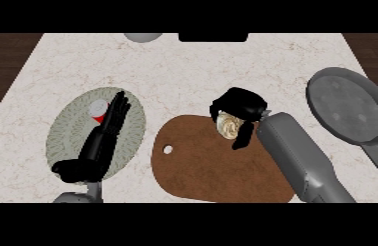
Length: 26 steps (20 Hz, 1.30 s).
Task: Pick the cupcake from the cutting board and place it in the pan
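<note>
Pale marbled counter (192, 65), cupcake grasp under way.
Right robot hand (240, 107) curled round cupcake (229, 125) on cutting board (214, 170), ready for lifting toward pan (347, 107); left robot hand (107, 127) flat, empty.

The cutting board (214, 165) is set at the counter's (184, 70) middle front; the cupcake (229, 125) is found at its far edge, under the right hand (240, 107); the pan (347, 107) is placed well to the right; a plate (74, 120) is laid to the left, beneath the left hand (103, 132), with a small item (97, 109) on it.
</note>
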{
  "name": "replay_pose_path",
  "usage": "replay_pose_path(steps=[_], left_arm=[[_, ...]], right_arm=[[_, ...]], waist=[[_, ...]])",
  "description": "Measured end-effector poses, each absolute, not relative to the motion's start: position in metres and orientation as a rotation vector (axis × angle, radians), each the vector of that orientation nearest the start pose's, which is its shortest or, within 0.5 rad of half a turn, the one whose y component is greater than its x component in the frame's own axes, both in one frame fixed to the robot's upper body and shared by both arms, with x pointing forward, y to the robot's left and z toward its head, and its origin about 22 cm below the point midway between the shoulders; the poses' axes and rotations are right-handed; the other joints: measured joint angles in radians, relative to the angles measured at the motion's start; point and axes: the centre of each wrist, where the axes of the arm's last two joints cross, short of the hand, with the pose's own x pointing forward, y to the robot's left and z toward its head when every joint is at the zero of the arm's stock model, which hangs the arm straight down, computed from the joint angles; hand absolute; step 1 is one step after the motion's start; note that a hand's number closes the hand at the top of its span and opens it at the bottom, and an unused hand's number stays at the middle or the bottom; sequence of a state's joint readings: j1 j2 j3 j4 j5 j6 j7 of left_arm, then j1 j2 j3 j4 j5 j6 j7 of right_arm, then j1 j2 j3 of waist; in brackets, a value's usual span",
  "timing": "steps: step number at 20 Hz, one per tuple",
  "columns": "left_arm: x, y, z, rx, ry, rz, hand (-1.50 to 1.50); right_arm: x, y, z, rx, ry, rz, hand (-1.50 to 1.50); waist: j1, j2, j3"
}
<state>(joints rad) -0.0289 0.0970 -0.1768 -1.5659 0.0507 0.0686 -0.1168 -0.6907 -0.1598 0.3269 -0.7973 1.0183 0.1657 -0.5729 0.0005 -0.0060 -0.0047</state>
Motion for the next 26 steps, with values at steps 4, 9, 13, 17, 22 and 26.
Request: replay_pose_path(steps=[4,9,13,17,22,26], left_arm=[[0.244,0.211,0.004,-0.047,-1.691,-0.115,0.00],[0.241,0.218,0.002,-0.015,-1.674,-0.091,0.00],[0.240,0.220,0.003,-0.013,-1.676,-0.093,0.00],[0.237,0.217,0.005,-0.019,-1.672,-0.098,0.00],[0.238,0.214,0.004,-0.034,-1.685,-0.114,0.00],[0.242,0.209,0.005,-0.044,-1.693,-0.119,0.00]], right_arm=[[0.385,-0.171,0.021,-0.494,-1.558,1.533,1.50],[0.390,-0.200,0.029,-0.890,-1.386,1.086,1.50],[0.390,-0.186,0.053,-1.096,-1.364,0.780,1.50],[0.382,-0.171,0.081,-1.194,-1.349,0.536,1.50],[0.358,-0.180,0.088,-1.247,-1.302,0.296,1.50],[0.343,-0.212,0.087,-1.272,-1.285,0.156,1.50]], waist=[[-0.023,-0.003,0.002],[-0.064,-0.017,0.001],[-0.058,-0.019,0.002],[-0.047,-0.015,0.002],[-0.027,-0.005,0.003],[-0.015,0.001,0.004]])
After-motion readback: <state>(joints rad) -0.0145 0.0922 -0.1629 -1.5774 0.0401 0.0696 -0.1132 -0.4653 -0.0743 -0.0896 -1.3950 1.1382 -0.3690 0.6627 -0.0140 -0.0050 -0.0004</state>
